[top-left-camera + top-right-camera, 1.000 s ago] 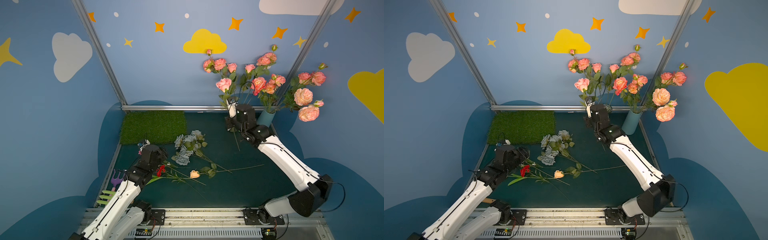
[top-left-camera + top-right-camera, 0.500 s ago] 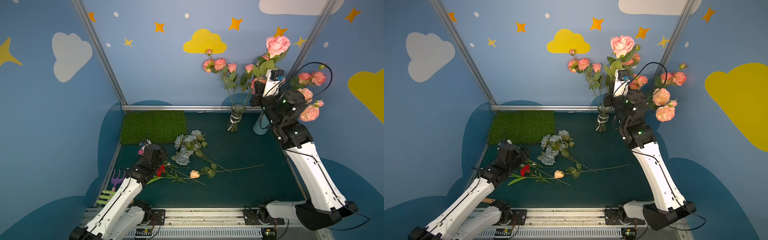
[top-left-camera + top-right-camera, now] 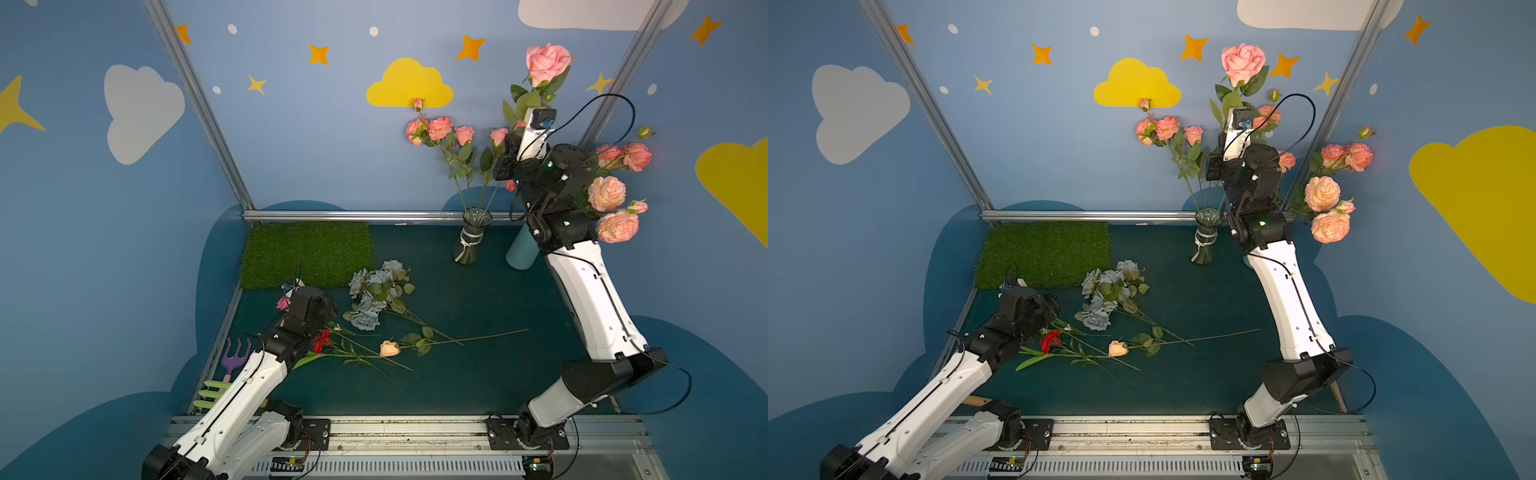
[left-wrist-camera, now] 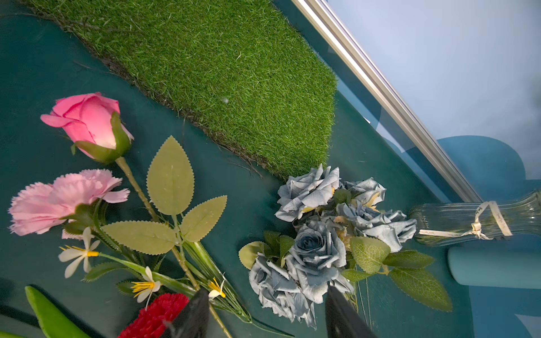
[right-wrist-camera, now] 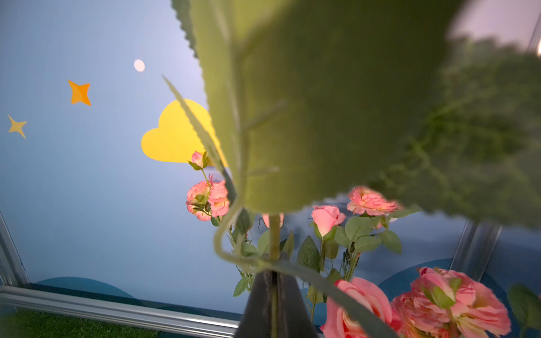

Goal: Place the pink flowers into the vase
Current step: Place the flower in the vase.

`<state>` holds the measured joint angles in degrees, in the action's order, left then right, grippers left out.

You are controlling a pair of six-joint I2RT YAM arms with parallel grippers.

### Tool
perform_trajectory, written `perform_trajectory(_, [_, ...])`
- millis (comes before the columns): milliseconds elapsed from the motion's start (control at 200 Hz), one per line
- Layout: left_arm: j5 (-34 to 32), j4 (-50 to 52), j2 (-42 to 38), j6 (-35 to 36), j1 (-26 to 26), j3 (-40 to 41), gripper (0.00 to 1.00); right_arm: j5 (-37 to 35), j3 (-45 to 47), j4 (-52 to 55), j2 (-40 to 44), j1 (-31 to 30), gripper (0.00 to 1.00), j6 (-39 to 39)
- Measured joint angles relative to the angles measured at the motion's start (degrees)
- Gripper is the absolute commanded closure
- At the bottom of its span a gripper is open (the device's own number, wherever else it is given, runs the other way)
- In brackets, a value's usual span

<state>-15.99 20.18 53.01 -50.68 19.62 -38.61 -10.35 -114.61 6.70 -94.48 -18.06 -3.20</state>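
Coral-pink rose (image 3: 547,62) clamped by the stem in right gripper (image 5: 273,278), high over the 1 o'clock corner of the worktop (image 3: 478,374). Long axis near vertical: bloom at 12 o'clock of the gripper, stem end at 6, hidden behind the arm. Blue vase (image 3: 519,255) roughly at 6 o'clock below the gripper, glass vase (image 3: 471,237) at about 7; both already holding pink flowers (image 3: 609,193). Can't tell which one for this stem; likely blue, being closer. Next move, best guess: straight descent, stem tip into the mouth, dodging blooms already in. Right arm clearly nearer both vases. Left gripper (image 4: 265,292) released, empty, low over loose flowers at 9 o'clock of the worktop; pink bud (image 4: 87,123) and pink carnation (image 4: 58,199) flat there, beside grey-blue bunch (image 4: 316,248) and red flower (image 4: 155,316). Dark green mat, grass patch (image 3: 307,253) at 11 o'clock, blue walls tight on three sides.
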Motion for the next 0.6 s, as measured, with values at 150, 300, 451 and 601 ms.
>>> perform_trajectory(150, [-0.4, -0.1, 0.4, 0.1, 0.0, -0.6, 0.36, 0.4, -0.2, 0.4, -4.3, 2.0, 1.0, 0.9])
perform_trajectory(300, [-0.5, -0.1, 1.4, 0.2, 0.0, -0.8, 0.36, 0.6, 0.7, 0.4, -5.8, 3.8, 1.0, 1.8])
perform_trajectory(451, [-0.6, -0.1, 2.1, 0.2, 0.0, -0.9, 0.36, 1.5, 2.4, -0.7, -7.0, 5.4, 1.0, 3.3])
perform_trajectory(601, [-0.9, -0.1, 2.1, 0.2, 0.1, -0.9, 0.36, 1.7, 7.4, -1.8, -8.7, 6.1, 1.0, 4.7])
